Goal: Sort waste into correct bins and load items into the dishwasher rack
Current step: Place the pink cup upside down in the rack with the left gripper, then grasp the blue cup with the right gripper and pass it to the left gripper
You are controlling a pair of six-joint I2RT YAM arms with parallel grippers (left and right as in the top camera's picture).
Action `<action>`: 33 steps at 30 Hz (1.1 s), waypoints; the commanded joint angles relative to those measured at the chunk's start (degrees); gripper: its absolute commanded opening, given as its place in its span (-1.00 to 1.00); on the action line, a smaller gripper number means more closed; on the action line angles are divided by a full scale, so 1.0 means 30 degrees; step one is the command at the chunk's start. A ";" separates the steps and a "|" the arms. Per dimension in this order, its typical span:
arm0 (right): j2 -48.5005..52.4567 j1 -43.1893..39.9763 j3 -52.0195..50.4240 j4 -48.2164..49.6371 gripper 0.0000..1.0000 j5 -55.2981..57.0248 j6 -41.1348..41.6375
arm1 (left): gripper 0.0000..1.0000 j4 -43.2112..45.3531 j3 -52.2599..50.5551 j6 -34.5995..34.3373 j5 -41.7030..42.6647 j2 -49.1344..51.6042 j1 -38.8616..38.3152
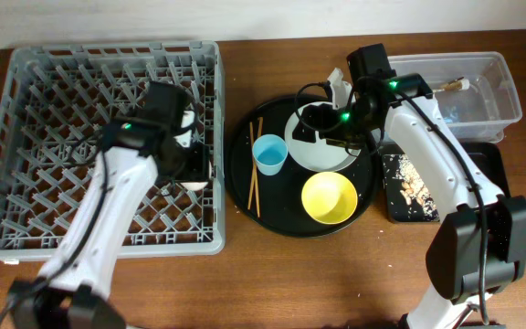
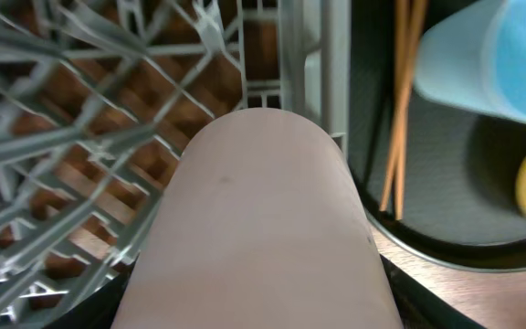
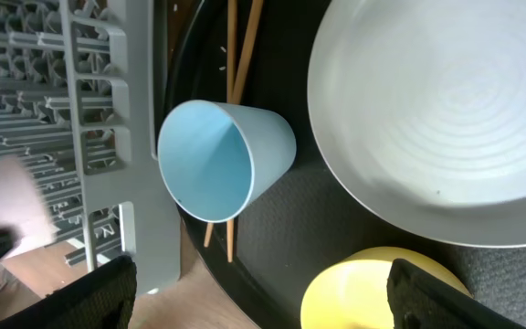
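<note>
Loading looks barely started: left gripper (image 1: 192,164) clamps pale pink cup (image 2: 254,210) over dishwasher rack (image 1: 62,91) right edge, right gripper (image 3: 263,288) hovers open and empty above plate (image 3: 446,110), while light blue cup (image 1: 269,153), yellow bowl (image 1: 329,197) and chopsticks (image 1: 256,169) sit on round tray (image 1: 286,208), food scraps (image 1: 411,187) already in black bin tray (image 1: 491,155).

We record a light blue cup (image 3: 222,164) on the round black tray (image 3: 309,228), partly hiding two wooden chopsticks (image 3: 234,37). The pale grey plate (image 3: 446,110) lies to its right, the yellow bowl (image 3: 354,297) nearer, the dishwasher rack (image 3: 144,137) to its left, and a blurred pale pink cup (image 3: 3,206) at the far left.

Large round black tray (image 1: 277,199) sits centre frame on brown wooden table (image 1: 318,283), with a pale wall strip (image 1: 245,14) along the top edge.
</note>
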 commanded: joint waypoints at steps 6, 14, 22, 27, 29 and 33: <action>0.0051 -0.0080 0.0102 -0.0270 0.77 0.0809 -0.0189 | -0.06 -0.1348 0.0029 0.0379 -0.0459 0.2790 -0.0189; 0.0051 -0.0080 0.0102 -0.0262 0.77 0.0816 -0.0189 | -0.06 -0.3759 0.1450 0.0379 -0.1107 0.2790 -0.0189; 0.0051 -0.0066 0.0102 -0.0350 0.77 0.0816 -0.0182 | -0.07 -0.5209 0.2397 0.0386 -0.1115 0.3410 -0.0197; 0.0051 -0.0066 0.0102 -0.0466 0.77 0.1246 -0.0182 | -0.06 -0.5173 0.2397 0.0386 -0.1115 0.4962 -0.0197; 0.0051 -0.0066 0.0102 -0.0517 0.77 0.1239 -0.0182 | 0.18 -0.5027 0.2397 0.0386 -0.1180 0.5340 -0.0197; 0.0051 -0.0066 0.0102 -0.0590 0.77 0.1239 -0.0182 | 0.98 -0.3796 0.2441 0.0393 -0.1304 0.5472 -0.0189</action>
